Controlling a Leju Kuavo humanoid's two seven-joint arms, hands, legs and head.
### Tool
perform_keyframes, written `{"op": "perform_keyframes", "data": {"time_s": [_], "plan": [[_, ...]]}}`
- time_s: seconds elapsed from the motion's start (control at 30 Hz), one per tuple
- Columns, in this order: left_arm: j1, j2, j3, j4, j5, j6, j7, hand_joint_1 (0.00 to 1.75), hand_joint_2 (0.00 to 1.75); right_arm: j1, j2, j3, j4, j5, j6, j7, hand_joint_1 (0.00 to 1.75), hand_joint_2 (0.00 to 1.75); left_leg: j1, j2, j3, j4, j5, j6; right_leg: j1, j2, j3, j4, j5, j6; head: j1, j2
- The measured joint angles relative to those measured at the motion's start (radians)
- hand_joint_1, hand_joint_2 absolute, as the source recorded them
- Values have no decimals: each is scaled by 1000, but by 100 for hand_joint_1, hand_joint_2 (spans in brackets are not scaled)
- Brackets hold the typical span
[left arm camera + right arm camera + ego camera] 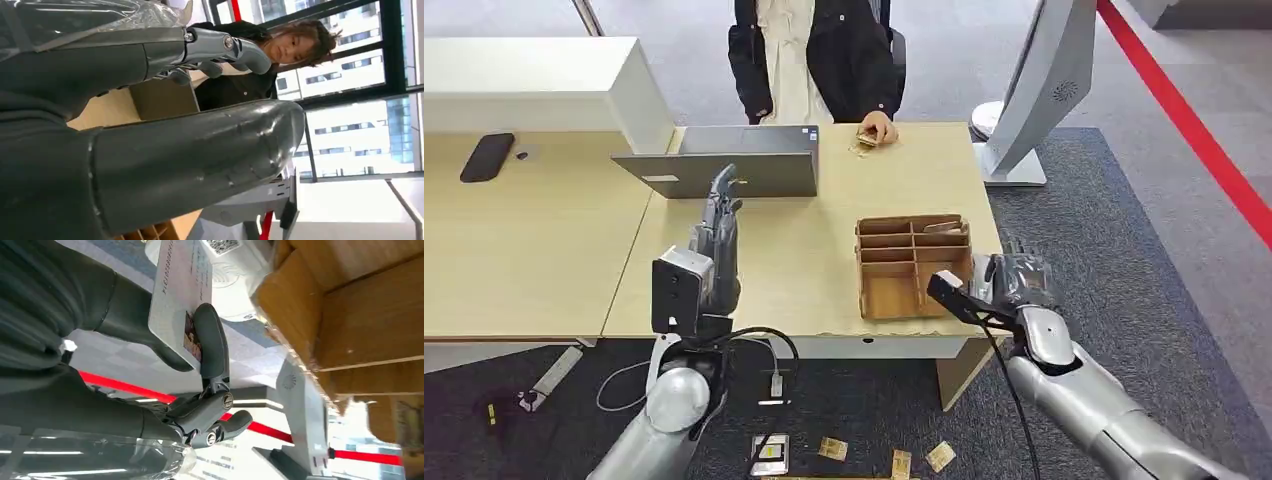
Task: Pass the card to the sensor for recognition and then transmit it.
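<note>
Overhead, from the head view, a light wooden tabletop (544, 250) is seen with a compartmented wooden organizer box (912, 265) standing near its right front edge. The right hand (1014, 285) is held just beside the box's right wall, off the tabletop's edge. The left hand (716, 232) is raised over the tabletop in front of a grey laptop (734, 165), its fingers (722, 195) stretched out straight and nothing held. A person (816, 60) in a dark jacket is seated behind the tabletop, one hand resting on a small item (865, 140) on it. A white sensor stand (1036, 90) is placed off the far right corner, and several cards (844, 455) are scattered on the dark carpet below.

From the left wrist view, the left hand's thumb (200, 160) and extended fingers (225, 50) are shown apart, with nothing between them.

From the right wrist view, an ID card (177, 290) is pinched between the right hand's thumb (140, 325) and one of its fingers (212, 340), beside the wooden box (360, 315); the remaining fingers are curled lower down.
</note>
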Motion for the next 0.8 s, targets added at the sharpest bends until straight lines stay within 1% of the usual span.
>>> {"op": "perform_keyframes", "data": {"time_s": [0.37, 0.53, 0.8], "plan": [[1, 3, 0, 0, -2, 7, 9, 0, 0, -10, 0, -2, 69, -14, -16, 0, 175, 175, 0, 0, 0, 0, 0, 0, 0, 0, 0, 0, 0, 0, 0, 0], [1, 5, -2, 0, -3, 10, 19, 0, 0, -10, 5, -2, 91, -19, -33, -14, 175, 175, 0, 0, 0, 0, 0, 0, 0, 0, 0, 0, 0, 0, 0, 0], [1, 8, -8, -3, -8, 7, 33, 0, 0, -2, 10, -2, 107, -42, -28, -19, 175, 175, 0, 0, 1, 0, 0, 0, 0, 0, 0, 0, 0, 0, 0, 0]]}}
